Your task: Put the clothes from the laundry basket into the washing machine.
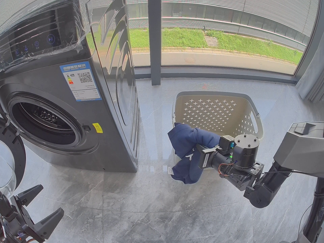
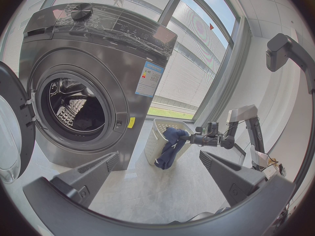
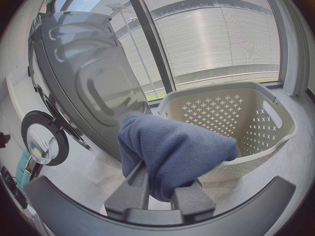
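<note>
Nearest, low on the robot's left, the left pincer (image 1: 52,198) hangs above the grey marble floor (image 1: 152,206), released, its two dark fingers (image 2: 98,171) spread wide with nothing between them. It faces the washing machine's front.

Farther out on the right, the right pincer (image 3: 160,187) is clenched on a navy blue garment (image 1: 189,142), its fingers pinching a fold of the cloth. The garment is bunched over the pincer's tip and held up at the near left corner of the laundry basket (image 1: 216,93). Part of it sits above the rim, and its lower end hangs down outside the basket wall, close to the floor; whether it touches the floor cannot be told.

The basket is cream plastic with star-shaped holes and a handle slot in its side wall. It stands on the floor just to the right of the washing machine (image 1: 111,95).

The machine is a dark grey front-loader with plastic film over its control panel. Its round door (image 2: 13,125) is swung open to the left, baring the steel drum (image 1: 44,122). A dark shape lies low in the drum; what it is cannot be told.

Behind everything, a tall window (image 1: 229,27) looks onto grass and a path, with a curtain (image 1: 314,75) at its right edge.
</note>
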